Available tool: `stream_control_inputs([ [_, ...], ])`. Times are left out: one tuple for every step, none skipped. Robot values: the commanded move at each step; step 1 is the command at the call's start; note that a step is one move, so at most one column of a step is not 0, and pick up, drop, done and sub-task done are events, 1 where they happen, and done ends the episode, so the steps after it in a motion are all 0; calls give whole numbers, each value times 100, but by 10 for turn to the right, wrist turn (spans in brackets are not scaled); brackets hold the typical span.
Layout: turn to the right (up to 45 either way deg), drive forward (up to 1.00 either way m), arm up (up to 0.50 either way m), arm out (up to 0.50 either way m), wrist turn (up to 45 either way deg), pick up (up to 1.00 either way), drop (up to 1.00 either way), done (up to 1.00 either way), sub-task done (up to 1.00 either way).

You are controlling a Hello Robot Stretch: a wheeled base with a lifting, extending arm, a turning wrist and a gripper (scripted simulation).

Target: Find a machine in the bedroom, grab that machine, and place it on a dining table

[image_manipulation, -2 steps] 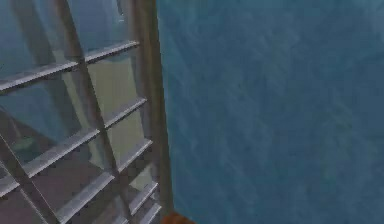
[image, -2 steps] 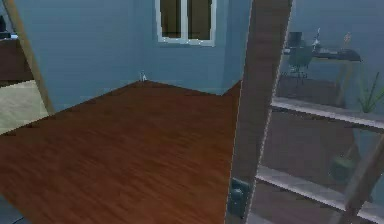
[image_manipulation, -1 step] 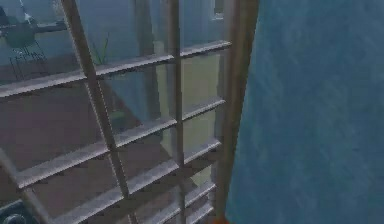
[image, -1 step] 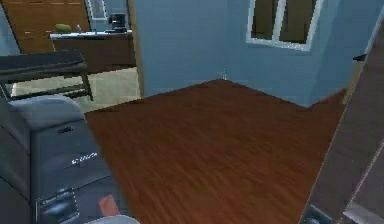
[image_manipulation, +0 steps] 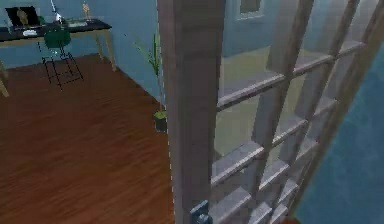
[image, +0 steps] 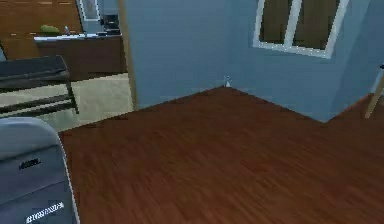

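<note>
Searching for the bedroom, the robot faces a red-brown wooden floor (image: pixel 220 160) and a blue painted wall (image: pixel 180 45); the machine's whereabouts and the jaws' state cannot be told; next, probably, driving onward.

Ahead, the dark wooden floor (image: pixel 220 150) lies bare up to the blue walls (image: pixel 180 50), which close the way; a grey rounded object (image: pixel 30 170) crowds the forward view's lower left, and a dark bench (image: pixel 35 80) stands past the opening (image: pixel 100 95) at the left. In the arm side view a grey paned door (image_manipulation: pixel 200 100) stands close across the middle and right, while left of it the floor is free as far as a potted plant (image_manipulation: pixel 160 120), a chair (image_manipulation: pixel 57 45) and a desk (image_manipulation: pixel 60 30)
</note>
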Motion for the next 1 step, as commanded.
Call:
stream_control_inputs([
  [450,0,0,0,0,0,0,0,0],
])
